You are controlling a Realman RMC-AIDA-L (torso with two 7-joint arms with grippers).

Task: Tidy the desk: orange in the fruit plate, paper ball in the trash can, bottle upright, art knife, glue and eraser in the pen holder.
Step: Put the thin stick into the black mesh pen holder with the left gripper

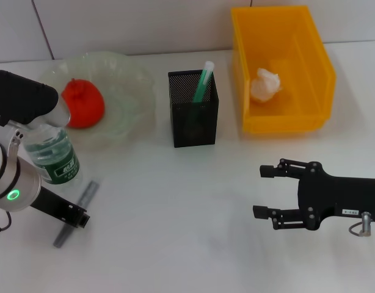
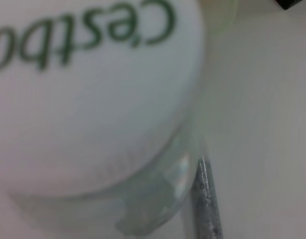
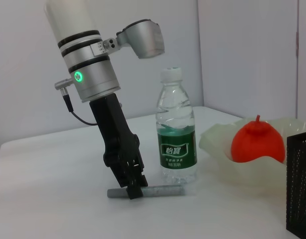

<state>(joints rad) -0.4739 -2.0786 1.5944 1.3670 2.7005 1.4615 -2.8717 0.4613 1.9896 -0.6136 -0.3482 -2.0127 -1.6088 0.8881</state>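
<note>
Orange (image 1: 83,105) in fruit plate (image 1: 129,76), paper ball (image 1: 265,84) in trash can (image 1: 313,58), bottle (image 1: 55,155) upright at 9 o'clock. Left gripper (image 3: 130,186) part open around the grey art knife (image 1: 76,212); right gripper (image 1: 265,190) wide. Eraser unseen.

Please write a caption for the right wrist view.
Left gripper down at grey art knife beside upright bottle.

bottle (image 2: 93,99) cap blurred, cropped in left wrist view, art knife (image 2: 207,199) partly hidden

Bright, even light falls from above on the white desk (image 1: 187,244), leaving only soft, faint shadows beside the pen holder (image 1: 193,108) and trash can (image 1: 280,68). The left wrist view is heavily blurred: the bottle (image 2: 93,99) cap fills it, out of focus. The right wrist view is sharp, without glare.
</note>
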